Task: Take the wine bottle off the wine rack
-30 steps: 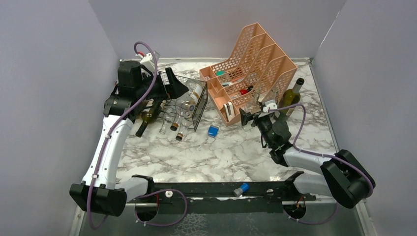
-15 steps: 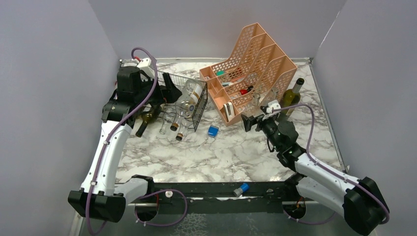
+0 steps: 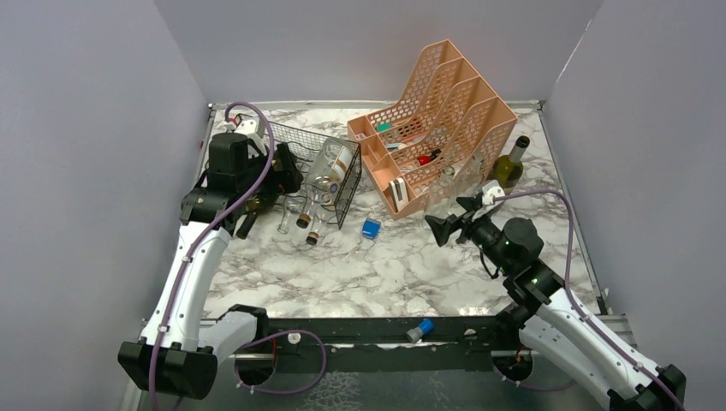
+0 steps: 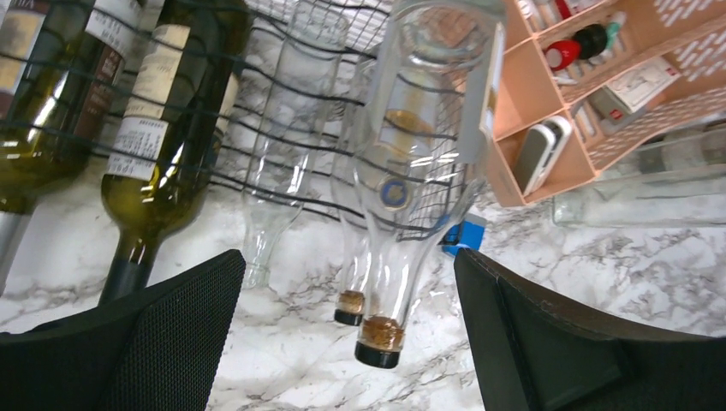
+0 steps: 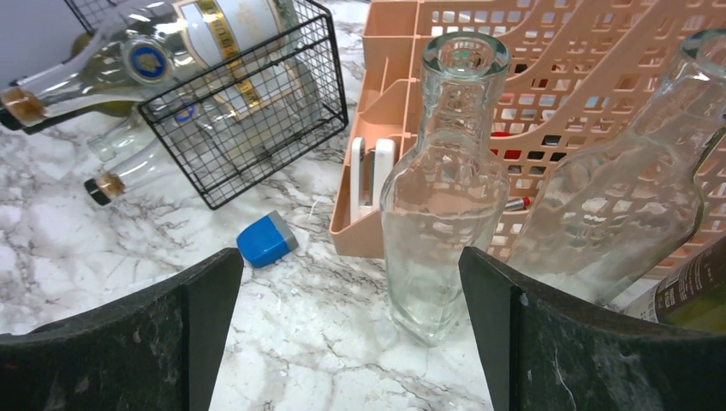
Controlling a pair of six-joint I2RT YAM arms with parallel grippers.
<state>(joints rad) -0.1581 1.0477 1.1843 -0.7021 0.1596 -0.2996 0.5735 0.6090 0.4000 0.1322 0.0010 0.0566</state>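
From above, my left gripper (image 3: 288, 169) sits at the wine rack (image 3: 330, 184), about ten o'clock on the table. Its fingers are spread and empty. The right gripper (image 3: 452, 219), at three o'clock, is also spread and empty.

On the left wrist, a clear wine bottle (image 4: 411, 163) lies in the rack, neck toward me, framed but untouched.

On the right wrist, an upright glass bottle (image 5: 441, 188) stands ahead, untouched.

I judge this the approach: next I advance the left, close on that neck and draw it out.
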